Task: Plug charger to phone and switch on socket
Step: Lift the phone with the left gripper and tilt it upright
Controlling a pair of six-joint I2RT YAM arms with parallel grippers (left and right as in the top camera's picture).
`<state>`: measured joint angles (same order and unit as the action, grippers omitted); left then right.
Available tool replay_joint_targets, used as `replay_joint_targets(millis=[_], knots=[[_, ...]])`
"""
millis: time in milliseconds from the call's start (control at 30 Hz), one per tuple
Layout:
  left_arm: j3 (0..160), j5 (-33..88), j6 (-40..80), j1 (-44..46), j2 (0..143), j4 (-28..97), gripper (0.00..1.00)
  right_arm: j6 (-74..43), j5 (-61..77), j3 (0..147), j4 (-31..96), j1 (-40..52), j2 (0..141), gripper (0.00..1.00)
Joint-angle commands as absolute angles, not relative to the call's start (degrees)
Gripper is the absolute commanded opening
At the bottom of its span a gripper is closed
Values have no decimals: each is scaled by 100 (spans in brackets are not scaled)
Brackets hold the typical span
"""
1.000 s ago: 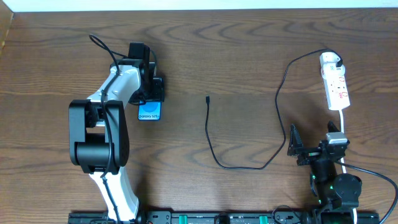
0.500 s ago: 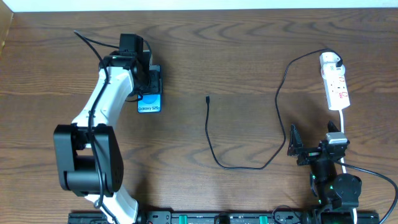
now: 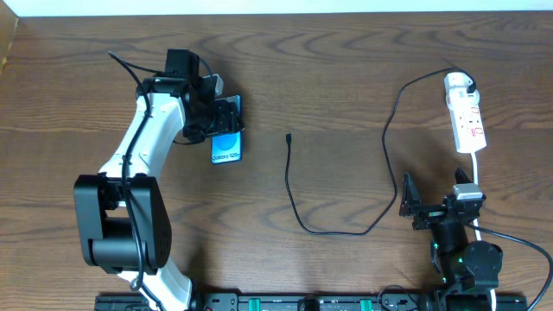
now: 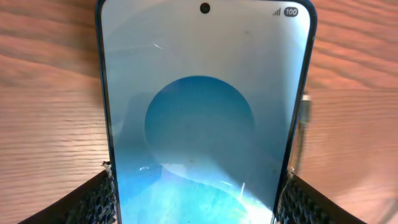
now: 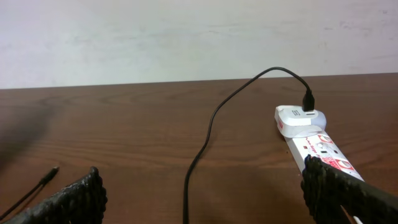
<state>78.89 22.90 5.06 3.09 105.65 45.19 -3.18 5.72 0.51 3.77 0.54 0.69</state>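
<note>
**Entry: phone in left grip, to be brought to the plug tip**

**Step in hand (my judgement).** I am to present the phone [image 3: 228, 149] to the charger [image 3: 298, 212] so its plug tip can go in.

- Handling: keep the squeeze on the two long edges only and keep the screen up.
- Destination: set the phone down just beside the plug tip, which lies near it to the right in the overhead view.
- Port: the front-camera hole is at the end away from my palm, so the port is probably at the end nearest my wrist. That end should be turned clear before mating.
- Risk: dragging the thin black cable.

**Left gripper** [image 4: 199, 202]. Partly spread and clamped on the phone, with one pad [image 4: 93, 200] on each long side. I cannot tell whether the phone's far end rests on the table [image 3: 346, 52].

**Right gripper** [image 5: 208, 199]. Jaws at full spread, holding and touching nothing, parked in the air near the table's front edge.

**Socket** [image 3: 467, 121]. At the far right, with the charger's white adapter seated at its far end. Its switch is not yet touched.
</note>
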Motion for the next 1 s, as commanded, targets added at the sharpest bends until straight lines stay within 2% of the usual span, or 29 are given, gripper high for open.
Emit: replay_joint_targets(millis=[0,267,500,967], knots=[[7996,2939,902,287,10479,4539,64,-314,550,32,388,40,34,99],[7996,3726,1345,287,10479,4534,64,-314,550,32,388,40,34,99],[7996,3815,2067,287,10479,4534,64,-314,550,32,386,40,34,99],[7996,5301,2368,287,10479,4469,64,-314,550,32,388,40,34,99]])
